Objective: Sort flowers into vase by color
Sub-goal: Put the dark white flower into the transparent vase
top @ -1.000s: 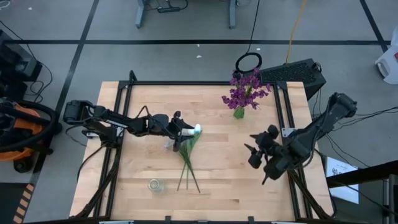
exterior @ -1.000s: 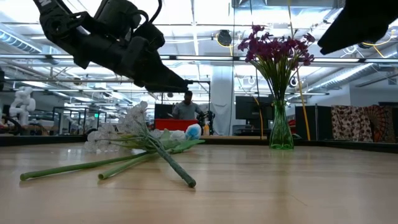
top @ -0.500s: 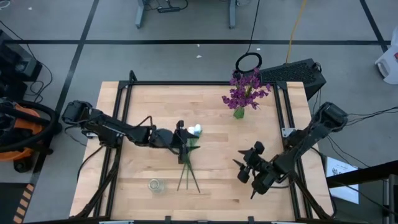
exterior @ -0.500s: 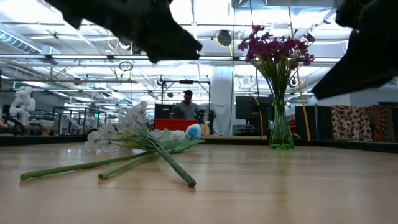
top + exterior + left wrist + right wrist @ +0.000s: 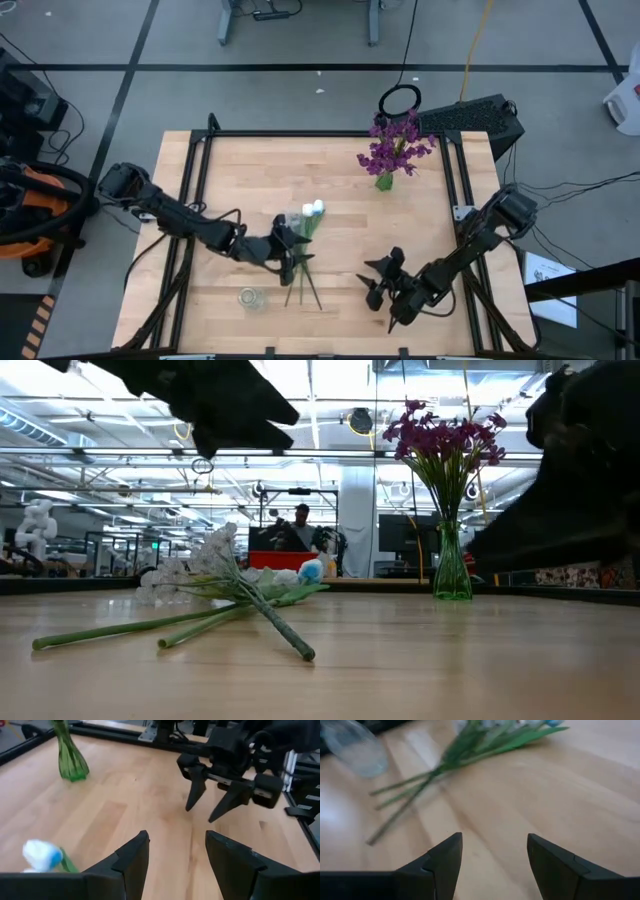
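Note:
The loose flowers (image 5: 303, 255) lie flat on the table, pale buds and a blue-tipped head (image 5: 312, 210) toward the far side, thin green stems (image 5: 200, 622) fanning toward the near edge. My left gripper (image 5: 289, 252) hovers open above those stems; the low view shows it well above them (image 5: 225, 400). My right gripper (image 5: 378, 287) is open, right of the stems, pointing at them (image 5: 435, 780). Purple flowers (image 5: 395, 145) stand in a green vase (image 5: 384, 181) at the far right. A small clear vase (image 5: 248, 297) stands near the front edge.
Black rails run along the table's left and right sides (image 5: 455, 170). Bare wood lies between the stems and my right gripper (image 5: 220, 785). Beyond the far edge the low view shows a room with a person (image 5: 302, 530) in the distance.
My left gripper has moved from over the flower heads toward the near edge and now hangs over the stems. My right gripper has travelled from the table's right side toward the left and the near edge, closer to the stems. The flowers have stayed where they lay.

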Controlling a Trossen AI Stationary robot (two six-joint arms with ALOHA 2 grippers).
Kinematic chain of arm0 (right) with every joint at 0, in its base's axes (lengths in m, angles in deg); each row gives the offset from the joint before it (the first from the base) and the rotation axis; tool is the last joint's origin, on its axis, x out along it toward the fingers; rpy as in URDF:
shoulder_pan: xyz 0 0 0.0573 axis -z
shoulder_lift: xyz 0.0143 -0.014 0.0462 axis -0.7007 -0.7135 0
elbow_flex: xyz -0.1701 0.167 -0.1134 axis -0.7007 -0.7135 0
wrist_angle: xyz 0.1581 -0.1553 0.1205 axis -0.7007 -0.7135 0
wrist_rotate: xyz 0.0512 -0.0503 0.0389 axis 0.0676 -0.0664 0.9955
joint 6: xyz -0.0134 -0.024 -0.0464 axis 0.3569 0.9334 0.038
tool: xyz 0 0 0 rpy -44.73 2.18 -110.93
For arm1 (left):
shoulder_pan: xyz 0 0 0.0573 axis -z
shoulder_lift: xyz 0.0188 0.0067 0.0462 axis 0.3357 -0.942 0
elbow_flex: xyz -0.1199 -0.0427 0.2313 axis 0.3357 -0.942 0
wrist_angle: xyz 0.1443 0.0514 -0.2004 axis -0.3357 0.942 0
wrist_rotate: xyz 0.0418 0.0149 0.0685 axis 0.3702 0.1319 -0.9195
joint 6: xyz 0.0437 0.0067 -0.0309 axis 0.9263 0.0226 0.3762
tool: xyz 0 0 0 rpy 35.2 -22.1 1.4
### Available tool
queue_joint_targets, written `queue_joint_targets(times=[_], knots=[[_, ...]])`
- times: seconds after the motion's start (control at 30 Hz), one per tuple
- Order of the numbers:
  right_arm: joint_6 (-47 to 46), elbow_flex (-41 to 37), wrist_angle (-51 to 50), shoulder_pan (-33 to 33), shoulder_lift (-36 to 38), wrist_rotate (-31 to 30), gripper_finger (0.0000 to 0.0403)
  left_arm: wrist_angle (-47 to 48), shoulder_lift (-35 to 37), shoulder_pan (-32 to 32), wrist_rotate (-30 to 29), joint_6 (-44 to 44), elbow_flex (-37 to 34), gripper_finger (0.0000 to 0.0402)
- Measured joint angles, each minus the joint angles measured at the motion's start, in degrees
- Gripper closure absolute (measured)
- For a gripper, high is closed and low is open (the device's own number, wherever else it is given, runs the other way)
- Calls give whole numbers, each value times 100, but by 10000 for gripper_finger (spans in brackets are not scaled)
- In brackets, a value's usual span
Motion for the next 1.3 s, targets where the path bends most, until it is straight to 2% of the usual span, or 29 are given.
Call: queue_joint_targets(times=[0.2,0.37,0.6,0.87,0.97,1.1,1.2,1.3], knots=[[758,7,1415,23,-101,36,188,338,-7,362,-529,-460,124,205],[1396,11,2144,45,-98,234,188,944,-53,574,-828,-891,477,229],[1611,9,2160,47,-98,513,188,1453,-308,607,-847,-1430,1072,285],[1575,9,2170,43,-98,1113,188,2008,-1050,443,-822,-1920,1717,360],[1573,9,2175,30,-98,1231,188,2746,-1228,363,-623,-2218,2015,384],[1561,9,2176,-23,-98,1263,188,3909,-1236,212,180,-2525,2321,393],[1563,9,2174,-36,-97,1254,188,4640,-1157,84,460,-2682,2499,379],[1558,9,2201,-31,-96,1247,188,4665,-1175,17,583,-2945,2510,347]])
